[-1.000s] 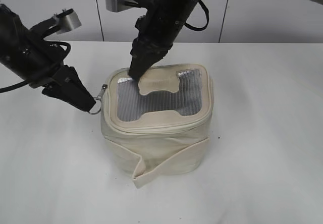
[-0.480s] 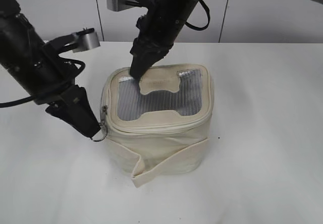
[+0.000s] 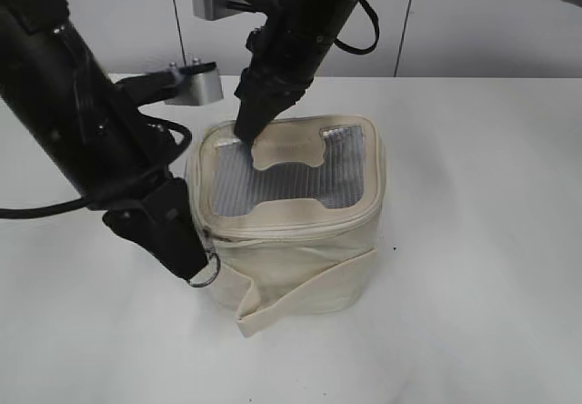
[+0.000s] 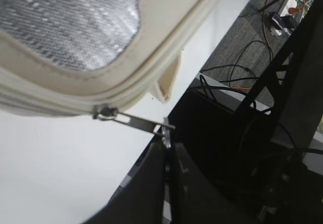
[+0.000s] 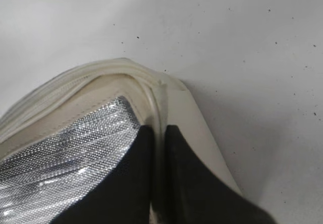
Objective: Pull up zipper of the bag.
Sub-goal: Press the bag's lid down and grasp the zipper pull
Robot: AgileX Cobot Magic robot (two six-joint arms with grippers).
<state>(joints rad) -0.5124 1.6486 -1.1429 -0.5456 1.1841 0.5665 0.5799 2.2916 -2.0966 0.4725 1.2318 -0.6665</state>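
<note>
The cream bag (image 3: 300,258) with a grey mesh top panel (image 3: 282,181) stands on the white table. My left gripper (image 3: 193,263) is shut on the ring pull (image 3: 205,273) of the zipper (image 3: 300,227) at the bag's front-left corner. In the left wrist view the silver slider (image 4: 103,114) sits on the track, and its pull runs taut to my left gripper's fingertips (image 4: 166,142). My right gripper (image 3: 245,133) is shut on the bag's top rim at the back-left corner. In the right wrist view its fingertips (image 5: 157,131) pinch the cream seam (image 5: 160,98) beside the mesh (image 5: 65,153).
The bag's loose cream strap band (image 3: 305,287) hangs around its lower front. The white table (image 3: 473,240) stretches to the right and front. A pale wall (image 3: 473,22) stands behind. Cables and black frame parts (image 4: 262,57) lie on the floor past the table edge.
My left gripper has moved from the bag's left side forward to its front-left corner with the ring pull, and the slider went with it along the track. The right gripper has stayed put.
</note>
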